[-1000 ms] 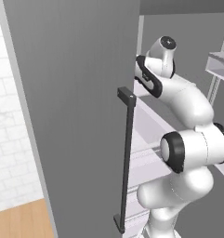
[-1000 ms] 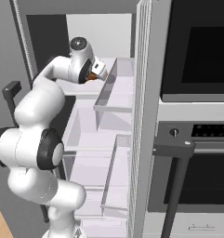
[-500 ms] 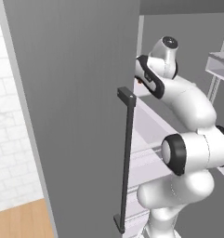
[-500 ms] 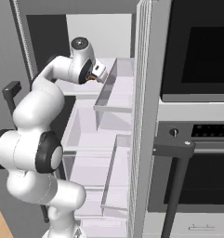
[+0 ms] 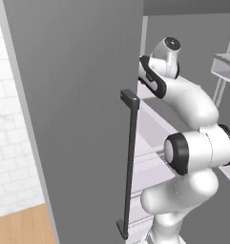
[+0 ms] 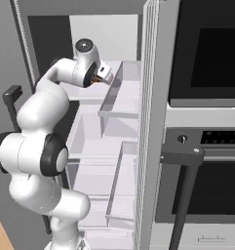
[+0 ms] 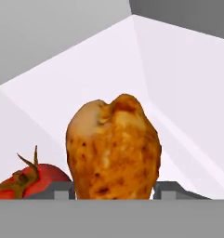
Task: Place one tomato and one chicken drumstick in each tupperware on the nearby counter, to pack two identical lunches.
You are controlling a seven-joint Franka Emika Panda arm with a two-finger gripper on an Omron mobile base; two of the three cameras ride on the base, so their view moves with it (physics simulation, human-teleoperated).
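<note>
Left to right in the hand view: tomato [image 7: 27, 182] on the white fridge shelf [image 7: 178, 93], just left of the chicken drumstick [image 7: 113, 148]. Drumstick centred between the fingertips [image 7: 62, 191] of the gripper [image 7: 114, 191], long axis running away from the hand; jaws narrowed beside it, firm grip uncertain.

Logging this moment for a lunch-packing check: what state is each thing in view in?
Drumstick: on the white fridge shelf, between the pincer fingers.
Tomato: resting beside the drumstick.
Fridge door: open.
Oven door: closed.
</note>
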